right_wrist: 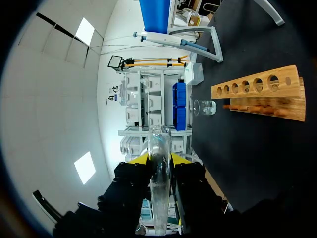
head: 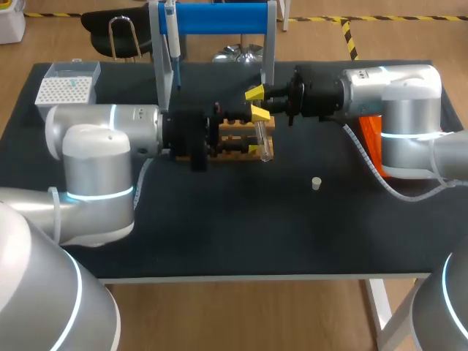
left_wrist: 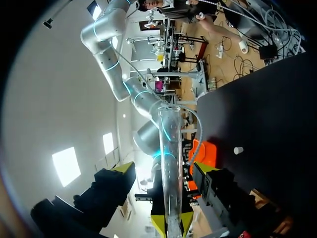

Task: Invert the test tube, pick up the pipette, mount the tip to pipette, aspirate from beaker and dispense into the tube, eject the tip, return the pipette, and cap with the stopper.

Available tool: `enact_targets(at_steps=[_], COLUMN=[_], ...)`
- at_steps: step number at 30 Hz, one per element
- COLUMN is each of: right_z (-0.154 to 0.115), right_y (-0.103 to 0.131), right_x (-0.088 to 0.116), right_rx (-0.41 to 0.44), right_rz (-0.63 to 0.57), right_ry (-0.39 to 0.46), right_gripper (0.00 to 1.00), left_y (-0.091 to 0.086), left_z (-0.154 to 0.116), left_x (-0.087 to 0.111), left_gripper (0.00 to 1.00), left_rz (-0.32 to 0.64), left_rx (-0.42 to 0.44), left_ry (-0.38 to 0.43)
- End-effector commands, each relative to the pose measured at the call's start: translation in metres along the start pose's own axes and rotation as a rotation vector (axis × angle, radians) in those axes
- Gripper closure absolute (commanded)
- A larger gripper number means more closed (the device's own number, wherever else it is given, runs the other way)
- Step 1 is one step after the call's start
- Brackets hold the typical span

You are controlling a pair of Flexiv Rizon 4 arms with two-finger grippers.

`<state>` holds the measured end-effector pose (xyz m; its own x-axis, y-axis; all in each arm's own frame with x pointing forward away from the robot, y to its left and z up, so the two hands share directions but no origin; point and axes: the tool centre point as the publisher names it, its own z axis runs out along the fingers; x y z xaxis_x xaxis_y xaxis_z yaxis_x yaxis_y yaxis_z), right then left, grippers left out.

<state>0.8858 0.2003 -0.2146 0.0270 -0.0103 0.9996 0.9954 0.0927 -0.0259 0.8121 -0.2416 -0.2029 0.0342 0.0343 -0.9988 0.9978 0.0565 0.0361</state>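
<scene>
The clear glass test tube (head: 263, 142) hangs in the air above the wooden rack (head: 235, 139). My right gripper (head: 257, 104) comes in from the right and is shut on it; in the right wrist view the tube (right_wrist: 161, 144) runs between that gripper's (right_wrist: 162, 158) yellow tips. My left gripper (left_wrist: 163, 168) faces it from the left, open. Its fingers stand on either side of the tube (left_wrist: 167, 134) with a gap on each side. The pipette (head: 174, 44) hangs on the blue stand (head: 219, 18). The small white stopper (head: 316, 183) lies on the mat.
A tip box (head: 67, 88) sits at the back left corner. The glass beaker (right_wrist: 204, 107) stands off the rack's left end. An orange object (head: 369, 135) lies behind my right arm.
</scene>
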Motion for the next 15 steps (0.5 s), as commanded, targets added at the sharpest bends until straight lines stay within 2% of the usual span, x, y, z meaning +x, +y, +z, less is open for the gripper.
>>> enact_targets(at_steps=[1, 9, 11, 13, 15], right_z=[-0.0002, -0.0002, -0.0002, -0.0002, -0.0002], right_y=[-0.0002, -0.0002, -0.0002, -0.0002, -0.0002], right_x=[0.0009, 0.0009, 0.0009, 0.0009, 0.0009], right_rx=[0.0, 0.0, 0.0, 0.0, 0.0], right_rz=[0.0, 0.0, 0.0, 0.0, 0.0], right_ry=[-0.004, -0.004, -0.004, -0.004, -0.004], right_gripper=[1.0, 1.0, 1.0, 1.0, 1.0], left_y=[-0.0021, -0.0026, -0.0027, -0.0031, -0.0032], left_z=[0.0025, 0.0047, 0.0051, 0.0055, 0.0057], left_x=[0.0009, 0.0013, 0.0015, 0.0017, 0.0017], left_gripper=[0.27, 0.3, 0.45, 0.54, 0.56], left_rz=[0.001, -0.002, -0.003, -0.003, -0.003], left_rx=[-0.006, -0.001, 0.001, 0.003, 0.005], left_ry=[-0.005, -0.005, -0.004, -0.004, -0.004])
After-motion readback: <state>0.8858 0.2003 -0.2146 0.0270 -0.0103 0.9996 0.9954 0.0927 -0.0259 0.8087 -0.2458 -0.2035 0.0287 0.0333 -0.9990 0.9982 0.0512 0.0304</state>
